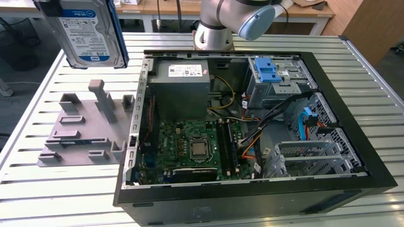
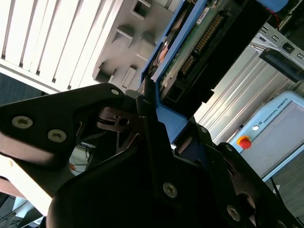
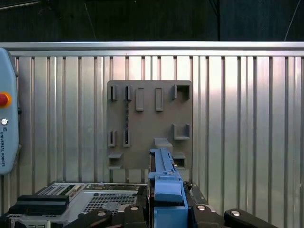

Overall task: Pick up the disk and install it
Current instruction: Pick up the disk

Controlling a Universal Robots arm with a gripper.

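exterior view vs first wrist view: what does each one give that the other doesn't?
Exterior view: the green motherboard, the blue-latched grey metal drive cage, and the white-and-blue label face of the silver rectangular disk, held aloft. First wrist view: a light-blue pendant with a red button, and the disk edge-on along its blue plastic bracket. Shared: the disk, the grey plastic holder block, the slatted metal table.
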